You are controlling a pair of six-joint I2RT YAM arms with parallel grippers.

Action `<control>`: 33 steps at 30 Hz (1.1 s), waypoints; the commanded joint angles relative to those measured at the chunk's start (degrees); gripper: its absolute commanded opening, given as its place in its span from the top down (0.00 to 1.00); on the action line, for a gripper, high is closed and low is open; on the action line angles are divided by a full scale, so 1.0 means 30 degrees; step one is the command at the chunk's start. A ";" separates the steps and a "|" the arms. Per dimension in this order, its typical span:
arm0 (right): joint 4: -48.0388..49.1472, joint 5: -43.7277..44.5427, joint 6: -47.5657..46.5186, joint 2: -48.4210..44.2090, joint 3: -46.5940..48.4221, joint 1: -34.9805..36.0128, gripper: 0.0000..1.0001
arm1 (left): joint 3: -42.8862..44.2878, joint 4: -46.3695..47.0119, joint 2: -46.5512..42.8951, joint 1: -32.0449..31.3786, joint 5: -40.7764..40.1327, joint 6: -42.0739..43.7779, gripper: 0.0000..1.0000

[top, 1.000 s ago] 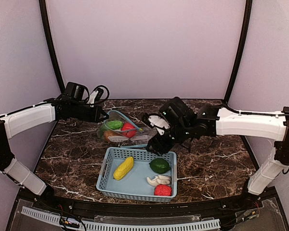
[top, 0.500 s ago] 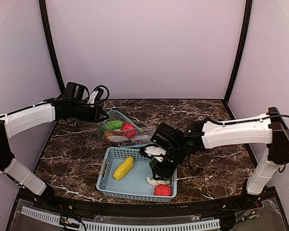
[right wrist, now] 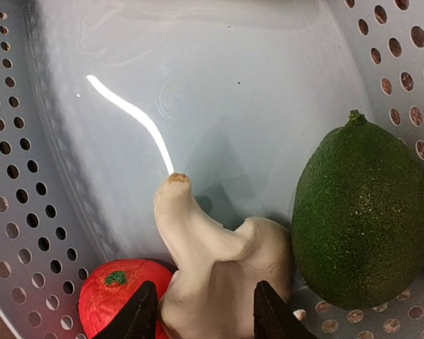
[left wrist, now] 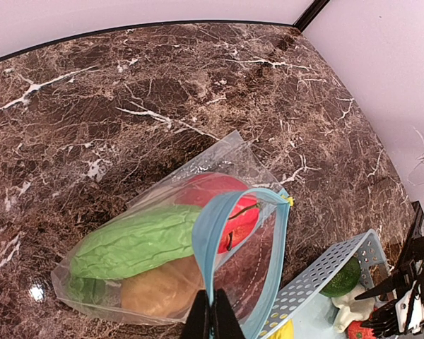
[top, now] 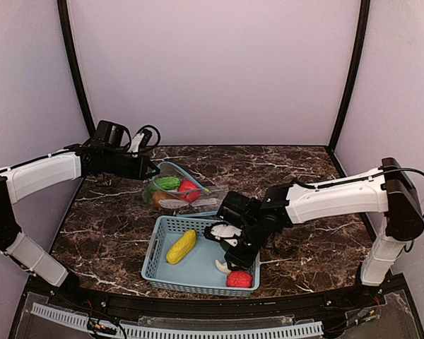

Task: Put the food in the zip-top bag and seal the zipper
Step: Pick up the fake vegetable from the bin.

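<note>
The clear zip-top bag (top: 171, 194) lies behind the basket and holds a green pod (left wrist: 134, 244), a red apple (left wrist: 222, 201) and a brown potato (left wrist: 159, 291). My left gripper (top: 153, 171) is shut on the bag's blue zipper rim (left wrist: 230, 212) and holds the mouth open. My right gripper (right wrist: 206, 321) is open, low in the light blue basket (top: 155, 244), one finger on each side of the white mushroom (right wrist: 219, 261). A dark green fruit (right wrist: 364, 215) lies behind it and a small red fruit (right wrist: 116, 293) in front of it. The yellow corn (top: 181, 246) lies in the basket's left part.
The dark marble table (top: 304, 233) is walled in by pale panels and black corner posts. The basket's perforated walls (right wrist: 28, 176) close in around the right gripper. The basket's far corner (left wrist: 325, 272) lies close to the bag's mouth.
My right arm has swung from above the bag's mouth down into the basket, and its open fingers now flank the mushroom. The left arm and the bag have not moved.
</note>
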 commanded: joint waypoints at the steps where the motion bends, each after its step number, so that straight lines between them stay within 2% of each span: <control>1: -0.0217 0.0277 -0.0125 0.0415 -0.0169 0.0261 0.58 | -0.0247 -0.0052 -0.0497 0.0147 0.0214 -0.0062 0.99; 4: -0.0209 0.0336 -0.0125 0.0419 -0.0124 0.0281 0.64 | -0.0247 -0.0063 -0.0506 0.0145 0.0213 -0.0058 0.99; 9: -0.0238 0.0460 -0.0103 0.0385 -0.0053 0.0282 0.85 | -0.0250 -0.0053 -0.0519 0.0148 0.0231 -0.0056 0.99; 15: -0.0238 0.0945 0.0204 -0.0263 0.0130 0.0251 1.00 | -0.0235 -0.0045 -0.0552 0.0147 0.0325 -0.0064 0.99; 24: 0.0829 0.0615 0.0871 -0.2754 0.1430 -0.1096 1.00 | -0.0347 0.0305 -0.0481 0.0118 0.1093 -0.0139 0.99; 29: 0.3398 -0.0467 0.0937 -0.3031 0.2679 -0.2504 1.00 | -0.0394 0.0347 -0.0480 0.0118 0.1042 -0.0200 0.99; 33: 0.5631 -0.1345 0.0805 -0.2018 0.4242 -0.3484 1.00 | -0.0397 0.0329 -0.0442 0.0118 0.1027 -0.0214 0.99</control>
